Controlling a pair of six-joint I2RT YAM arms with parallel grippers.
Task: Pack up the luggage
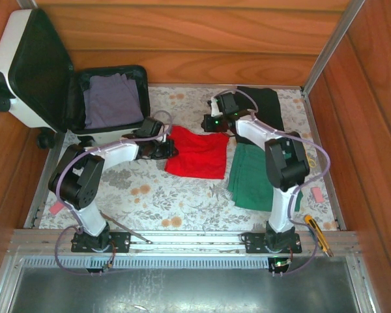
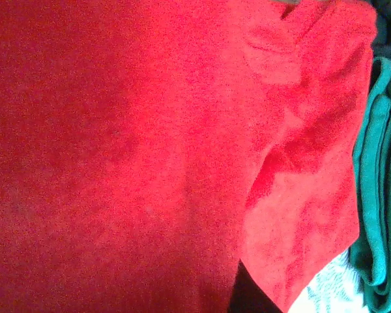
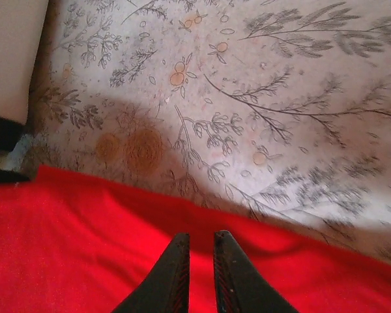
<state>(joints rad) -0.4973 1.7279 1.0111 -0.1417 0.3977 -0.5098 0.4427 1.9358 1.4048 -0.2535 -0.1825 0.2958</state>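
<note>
Far left: small white hard-shell suitcase (image 1: 16,72), lid raised, with a folded grey-purple garment (image 1: 111,101) lying in its black-lined base. Centre-left: my left pincer (image 1: 161,149), closed at the left edge of the flat red fabric cloth (image 1: 199,155); it pinches the cloth. Centre-right: my right pincer (image 3: 201,244), jaws narrowly apart over the cloth's far edge, holding nothing. Right: folded green cloth (image 1: 251,176). Step in hand, I judge: readying the red cloth. Next it needs a firm grip and a carry leftward into the suitcase.
</note>
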